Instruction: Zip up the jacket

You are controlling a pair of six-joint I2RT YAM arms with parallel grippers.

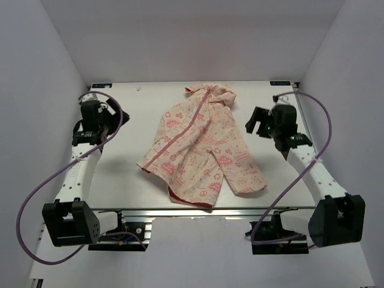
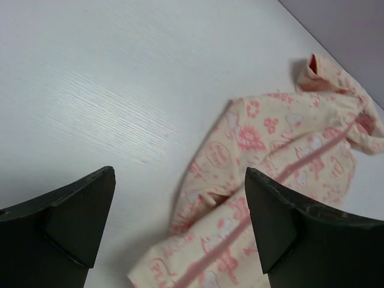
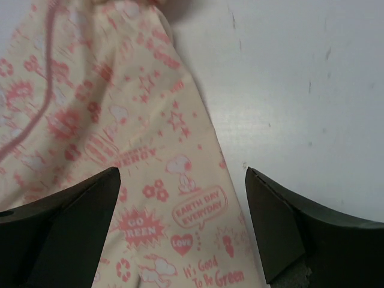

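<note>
While I am holding my left pincer [image 2: 179,180] and my right pincer [image 3: 182,180] wide open and empty over the bench [image 1: 129,180], the jacket [image 1: 201,150] is lying between them, its pink zipper strip [image 1: 180,133] running off to the scrunched hood [image 1: 211,93] far back.

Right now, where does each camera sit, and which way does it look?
Top external: above and behind, looking down on table, jacket, left arm and right arm.
Left wrist: on the left arm, looking past the left end effector at table and jacket.
Right wrist: on the right arm, looking past the right end effector at jacket fabric.
All three show the jacket.
</note>
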